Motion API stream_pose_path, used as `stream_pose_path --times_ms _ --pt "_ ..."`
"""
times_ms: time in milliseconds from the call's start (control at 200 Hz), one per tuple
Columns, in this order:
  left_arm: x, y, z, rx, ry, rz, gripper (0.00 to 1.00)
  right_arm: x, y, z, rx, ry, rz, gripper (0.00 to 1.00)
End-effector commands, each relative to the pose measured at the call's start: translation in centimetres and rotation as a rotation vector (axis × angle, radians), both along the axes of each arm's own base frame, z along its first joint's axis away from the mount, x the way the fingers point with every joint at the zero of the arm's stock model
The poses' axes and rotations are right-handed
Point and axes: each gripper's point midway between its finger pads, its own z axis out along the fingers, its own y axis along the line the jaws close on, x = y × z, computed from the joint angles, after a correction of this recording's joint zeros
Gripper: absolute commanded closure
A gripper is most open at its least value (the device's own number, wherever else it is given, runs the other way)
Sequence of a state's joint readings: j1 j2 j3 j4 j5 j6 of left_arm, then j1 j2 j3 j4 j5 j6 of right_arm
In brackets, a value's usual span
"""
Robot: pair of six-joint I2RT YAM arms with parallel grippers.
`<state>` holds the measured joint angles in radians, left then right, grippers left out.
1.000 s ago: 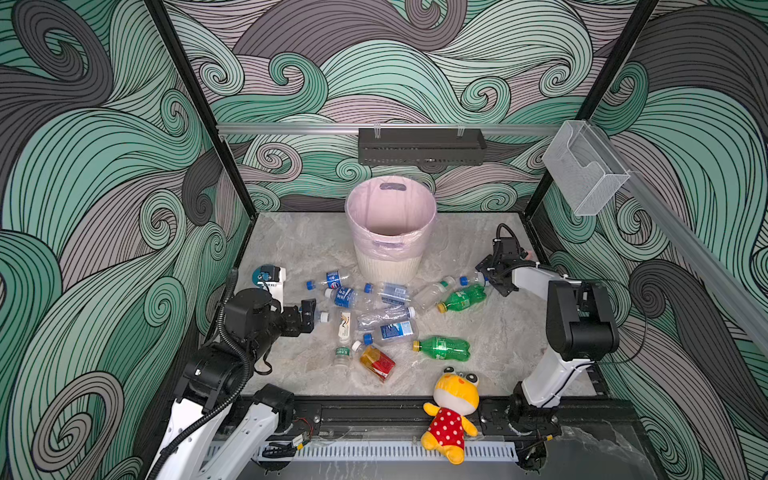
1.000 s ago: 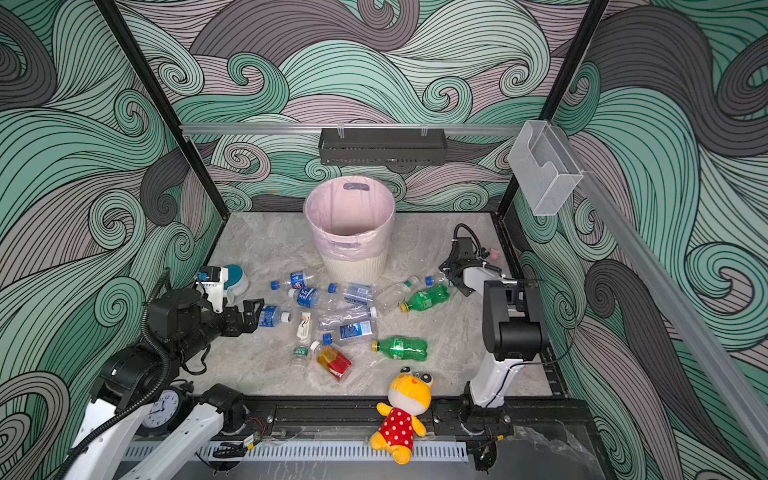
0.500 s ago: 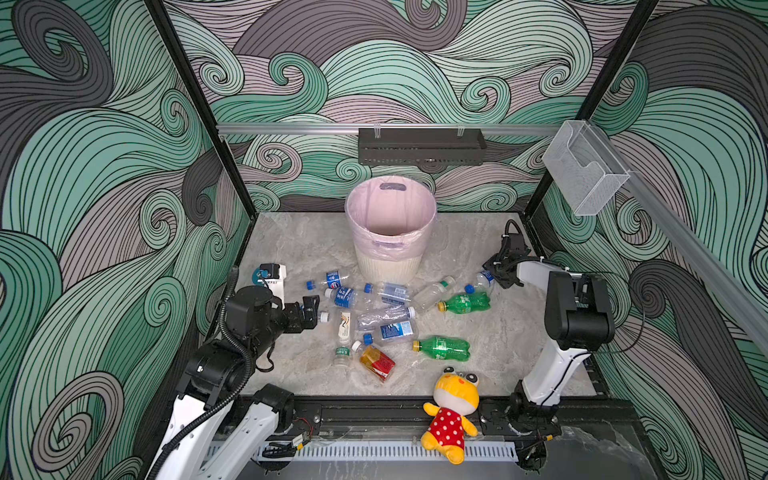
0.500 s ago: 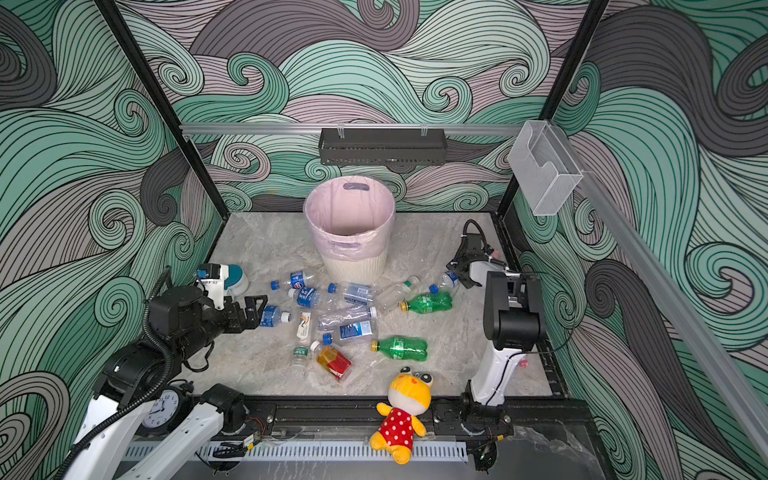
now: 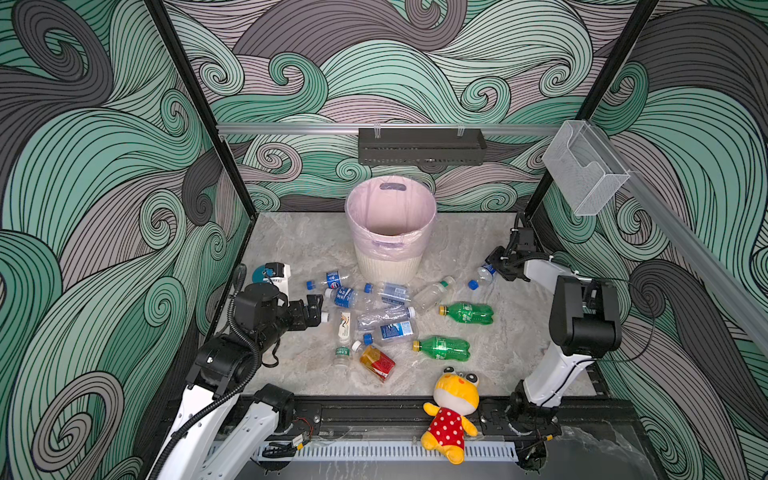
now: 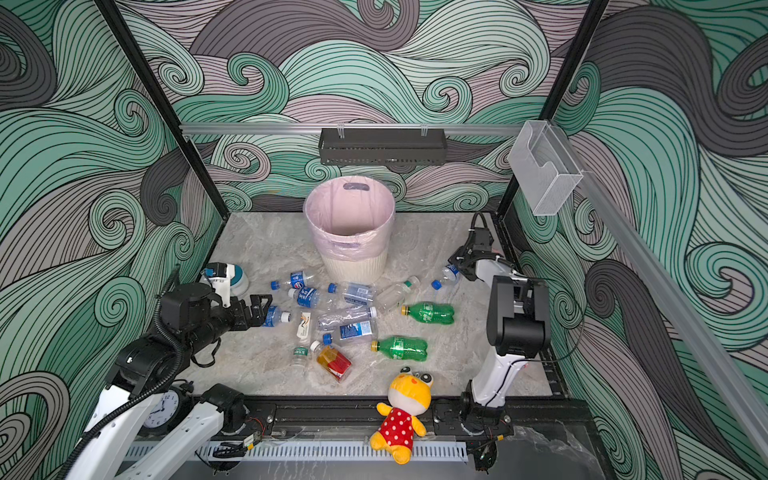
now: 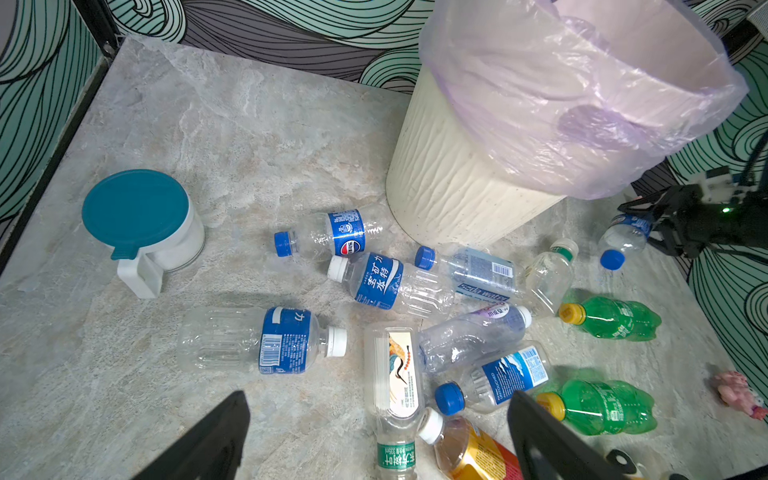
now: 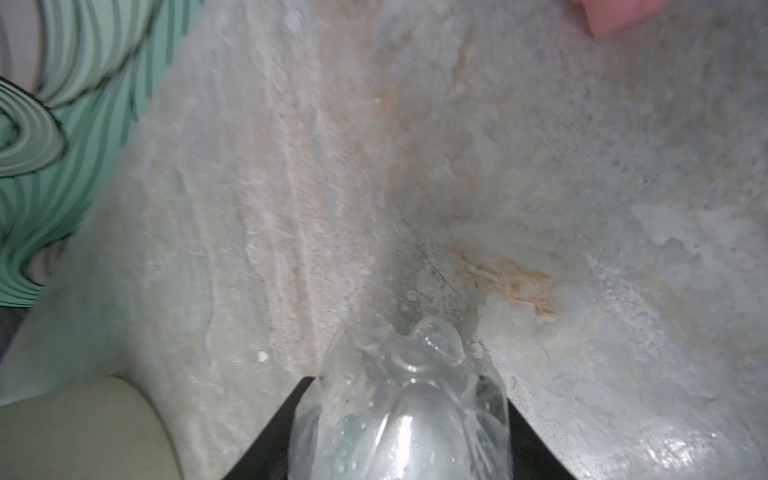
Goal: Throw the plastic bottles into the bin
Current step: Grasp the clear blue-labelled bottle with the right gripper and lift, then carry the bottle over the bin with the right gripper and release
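Bottles (image 5: 455, 348) lay scattered on the bench (image 5: 519, 332) before the bin (image 5: 390, 266), none seen inside; the right end effector (image 5: 496, 268) was closed round a blue-capped bottle (image 5: 482, 276), evidently for carrying binward, while the left end effector (image 5: 312, 311) stood wide open, empty, facing a white-capped bottle (image 7: 257, 340).

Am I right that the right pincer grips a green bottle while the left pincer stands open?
Not quite: the right pincer grips a clear, blue-capped bottle, not a green one; a top view and the right wrist view show it. The left pincer does stand open.
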<state>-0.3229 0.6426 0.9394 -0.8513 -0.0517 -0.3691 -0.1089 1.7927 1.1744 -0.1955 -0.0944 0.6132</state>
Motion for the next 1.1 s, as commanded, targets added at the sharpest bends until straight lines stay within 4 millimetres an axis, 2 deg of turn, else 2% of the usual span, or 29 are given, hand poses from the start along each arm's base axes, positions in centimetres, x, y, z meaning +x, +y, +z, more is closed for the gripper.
stream_pose_path --times_ms 0,120,230,355,531,666,781,856,976,1096 --pt "0.4 -0.1 -0.4 -0.022 0.010 0.018 0.01 1.3 1.0 6.3 0.025 -0.143 0.084 0.50" --pt "0.5 0.1 -0.8 -0.024 0.016 0.038 0.01 0.2 2.0 9.4 0.028 -0.193 0.148 0.50" --pt "0.5 0.4 -1.5 -0.016 0.031 0.052 0.01 -2.1 3.1 11.7 0.020 -0.241 0.213 0.50" --pt "0.4 0.9 -2.4 -0.014 0.052 0.093 0.01 -5.0 5.0 13.3 0.034 -0.305 0.312 0.50" --pt "0.4 2.5 -3.6 0.017 0.080 0.188 0.01 -9.5 8.8 15.3 0.038 -0.390 0.479 0.50" --pt "0.3 2.9 -4.0 0.024 0.098 0.217 0.01 -11.7 11.0 17.0 0.052 -0.449 0.563 0.50" --pt "0.2 3.4 -4.3 0.010 0.102 0.263 0.01 -12.5 12.2 19.4 0.063 -0.501 0.602 0.49" --pt "0.0 4.0 -4.7 0.004 0.105 0.313 0.01 -12.8 13.2 21.9 0.068 -0.541 0.628 0.49" --pt "-0.4 4.8 -5.3 0.009 0.133 0.372 0.01 -12.2 15.8 27.5 0.054 -0.663 0.686 0.50" --pt "-0.4 4.7 -5.6 -0.006 0.146 0.385 0.01 -9.4 20.5 33.6 0.071 -0.791 0.780 0.50"
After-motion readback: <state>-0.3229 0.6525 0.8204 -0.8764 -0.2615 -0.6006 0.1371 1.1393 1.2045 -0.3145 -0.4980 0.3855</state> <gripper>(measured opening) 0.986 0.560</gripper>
